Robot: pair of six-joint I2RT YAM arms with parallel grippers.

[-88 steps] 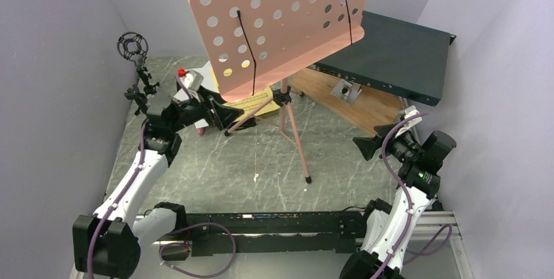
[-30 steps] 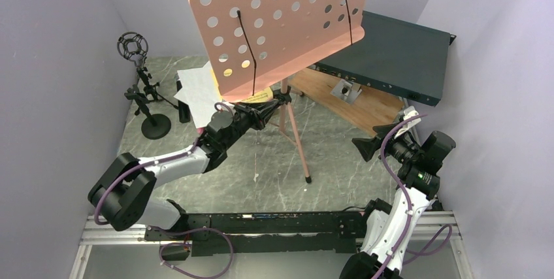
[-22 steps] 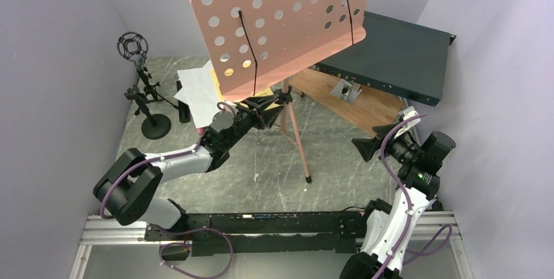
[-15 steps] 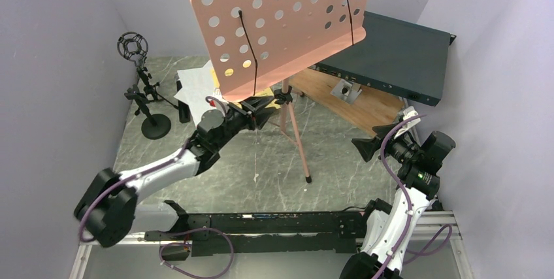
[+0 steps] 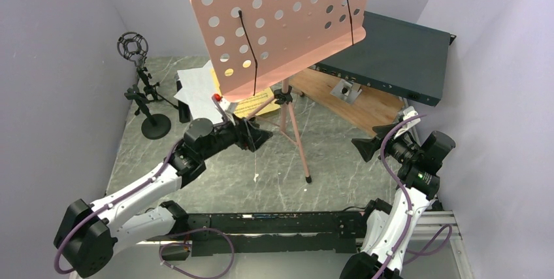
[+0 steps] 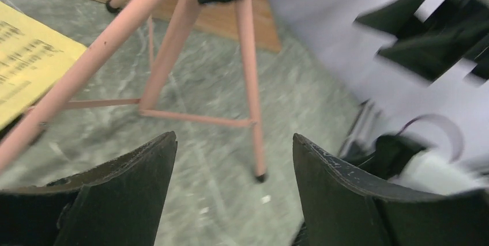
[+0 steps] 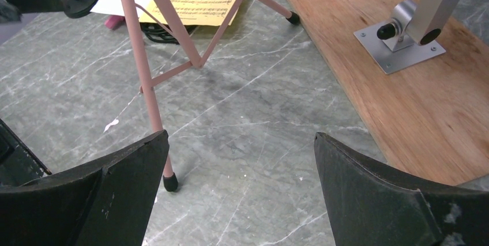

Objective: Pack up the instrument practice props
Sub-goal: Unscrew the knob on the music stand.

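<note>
Far left of the tripod (image 5: 295, 136), by the wall, your black mic holders (image 5: 147, 96) stand upright on the table (image 5: 340, 181). Closer to the tripod, white pages (image 5: 195, 86) lie flat. A yellow page (image 5: 253, 104) lies beside them, just behind the tripod's left leg.

Your left gripper (image 6: 233, 142) sits just left of the tripod, well above the table. Its jaws are spread apart and nothing is between them. In the wrist view the pink legs are ahead of the fingers, and nothing is touching.

The pink perforated desk (image 5: 287, 17) is on top of the tripod, tilted and high above the table. All three feet are on the surface.

Right of the tripod, the board (image 5: 369, 110) lies flat with a metal bracket (image 7: 401, 41) on it. The box (image 5: 392, 57) is propped up on that bracket, over the board.

Well right of the tripod, your right gripper (image 7: 241, 136) hangs above the table. Its jaws are wide and it holds nothing. It faces the tripod's near foot.
</note>
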